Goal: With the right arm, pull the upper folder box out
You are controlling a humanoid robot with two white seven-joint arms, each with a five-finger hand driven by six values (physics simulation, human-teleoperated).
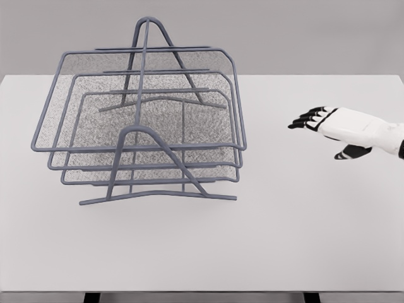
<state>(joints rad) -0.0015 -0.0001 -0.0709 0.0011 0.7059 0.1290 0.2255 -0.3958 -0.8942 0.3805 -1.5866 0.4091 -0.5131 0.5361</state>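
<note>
A broad white table [303, 240] fills most of the view, its far edge meeting a plain grey wall [303, 31], with dark legs just showing under the near edge. On its left half stands a grey wire-mesh rack [158, 189] of three stacked trays, the upper folder box [76, 66] sitting topmost in the frame. The right hand [328, 129] hovers well apart to the right, fingers loosely extended toward the rack, holding nothing.
</note>
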